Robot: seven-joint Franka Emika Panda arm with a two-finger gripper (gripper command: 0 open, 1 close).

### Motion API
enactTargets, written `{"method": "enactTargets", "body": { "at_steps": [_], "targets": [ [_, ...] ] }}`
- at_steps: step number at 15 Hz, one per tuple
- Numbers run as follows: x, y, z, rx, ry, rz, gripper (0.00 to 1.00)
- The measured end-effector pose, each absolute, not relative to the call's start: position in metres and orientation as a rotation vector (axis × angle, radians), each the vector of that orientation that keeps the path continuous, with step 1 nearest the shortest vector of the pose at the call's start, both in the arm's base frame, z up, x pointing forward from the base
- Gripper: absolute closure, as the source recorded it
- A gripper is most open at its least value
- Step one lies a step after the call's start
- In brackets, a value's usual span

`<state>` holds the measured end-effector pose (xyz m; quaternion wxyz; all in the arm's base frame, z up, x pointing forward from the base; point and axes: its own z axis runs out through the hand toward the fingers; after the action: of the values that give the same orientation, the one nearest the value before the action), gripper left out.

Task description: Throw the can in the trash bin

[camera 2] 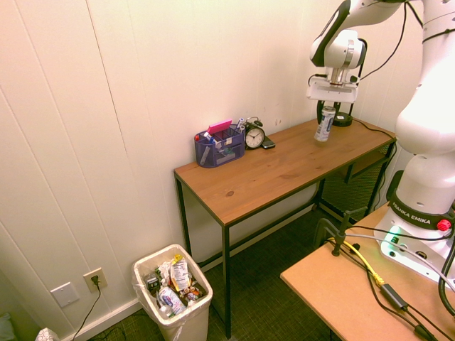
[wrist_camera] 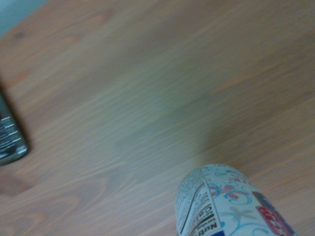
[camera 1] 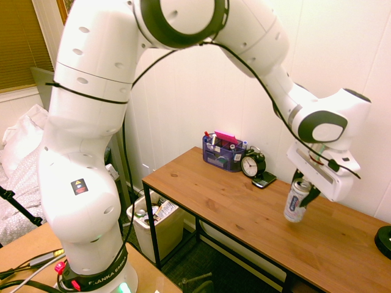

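We have the hand closed around the can, fingers pressed to its sides near the top. Can is slightly tilted, over the worktop. We see the clock beside the organiser. Bin, with rubbish in it, sits below the worktop's far end from the can.

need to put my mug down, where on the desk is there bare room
The desk looks bare from the organiser to its near end, and along the front edge. Crowded: the back, where organiser, alarm clock and phone cluster, and around the can in the claw.
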<state>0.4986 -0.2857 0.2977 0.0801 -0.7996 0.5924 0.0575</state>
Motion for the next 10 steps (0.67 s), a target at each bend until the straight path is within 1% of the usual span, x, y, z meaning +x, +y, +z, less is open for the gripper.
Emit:
{"method": "enactTargets", "body": {
  "at_steps": [3, 6, 8, 10],
  "targets": [
    [0.501, -0.205, 0.36, -2.486, 1.584, 0.121, 1.0],
    [0.498, -0.08, 0.417, -2.607, 1.496, 0.047, 1.0],
    [0.477, 0.027, 0.46, -2.658, 1.437, -0.006, 1.0],
    [0.435, 0.146, 0.505, -2.695, 1.36, -0.076, 1.0]
  ]
}}
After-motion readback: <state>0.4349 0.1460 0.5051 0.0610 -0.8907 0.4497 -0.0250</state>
